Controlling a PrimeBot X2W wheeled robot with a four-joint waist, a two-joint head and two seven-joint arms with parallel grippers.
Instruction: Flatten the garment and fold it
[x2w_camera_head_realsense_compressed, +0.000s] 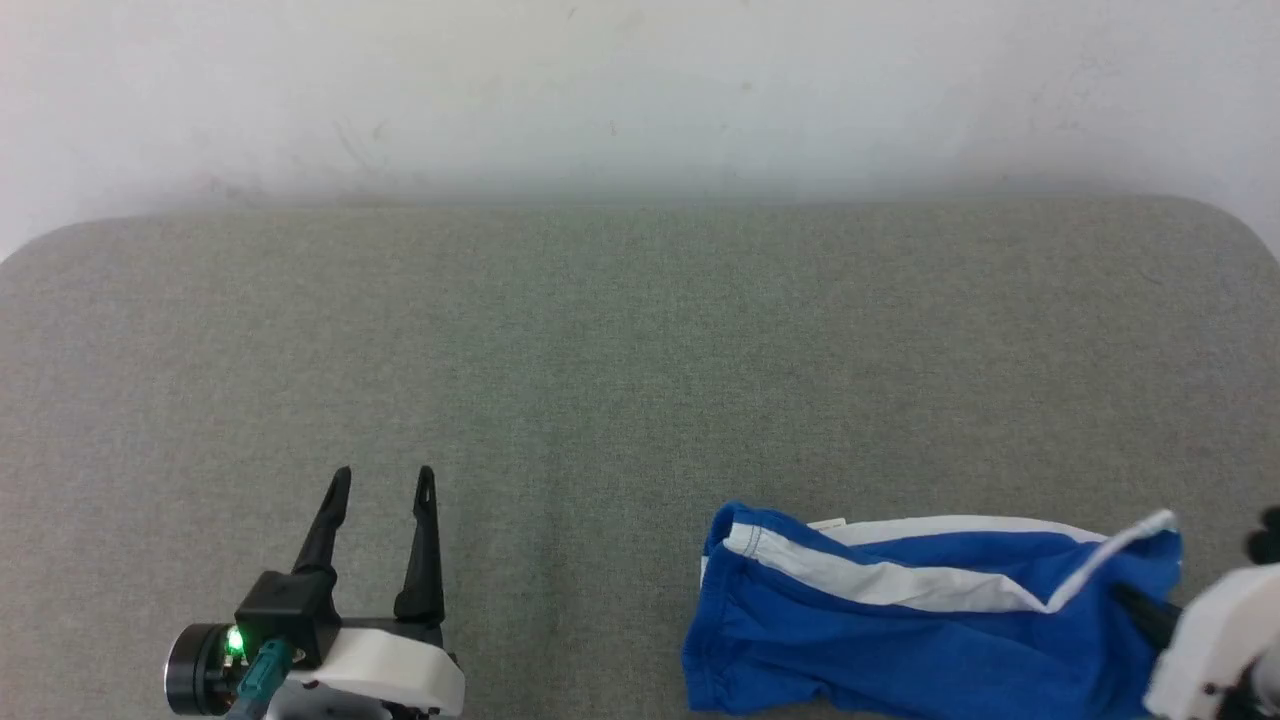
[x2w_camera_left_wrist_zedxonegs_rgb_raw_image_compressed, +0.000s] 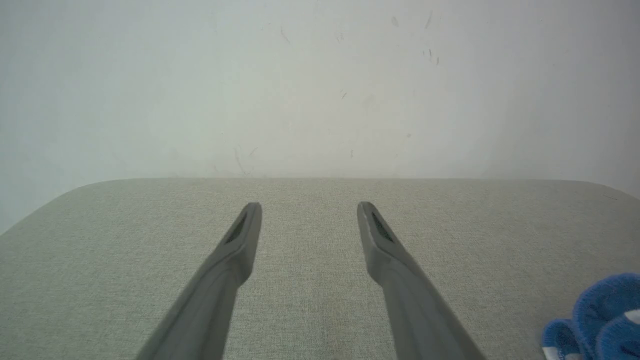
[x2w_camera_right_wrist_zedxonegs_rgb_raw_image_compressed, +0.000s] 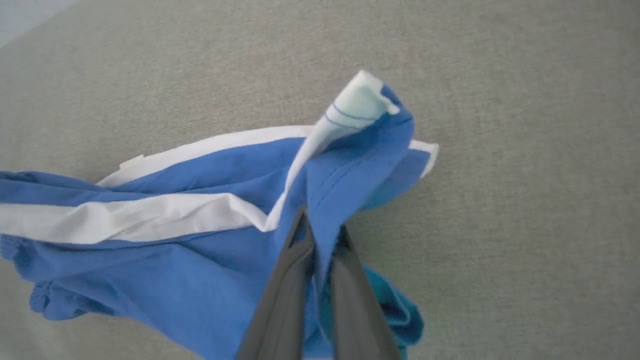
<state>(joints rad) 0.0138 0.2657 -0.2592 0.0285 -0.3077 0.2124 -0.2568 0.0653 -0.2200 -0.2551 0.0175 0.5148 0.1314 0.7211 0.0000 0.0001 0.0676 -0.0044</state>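
The garment (x2w_camera_head_realsense_compressed: 900, 630) is a bright blue crumpled piece with white stripe trim, lying at the front right of the grey cushion. In the right wrist view my right gripper (x2w_camera_right_wrist_zedxonegs_rgb_raw_image_compressed: 321, 227) is shut on a fold of the garment (x2w_camera_right_wrist_zedxonegs_rgb_raw_image_compressed: 210, 250) near its white-trimmed corner, which stands up from the surface. From the head, the right gripper (x2w_camera_head_realsense_compressed: 1135, 600) reaches in from the right edge into the blue cloth. My left gripper (x2w_camera_head_realsense_compressed: 385, 478) stands open at the front left, far from the cloth, nothing between its fingers. The left wrist view shows the left gripper (x2w_camera_left_wrist_zedxonegs_rgb_raw_image_compressed: 309, 207) open and a bit of the garment (x2w_camera_left_wrist_zedxonegs_rgb_raw_image_compressed: 600, 320) at its lower right.
The grey fabric surface (x2w_camera_head_realsense_compressed: 600, 380) stretches wide, with rounded far corners. A pale wall (x2w_camera_head_realsense_compressed: 640, 90) rises right behind its far edge. Bare cushion lies between the two grippers and beyond the garment.
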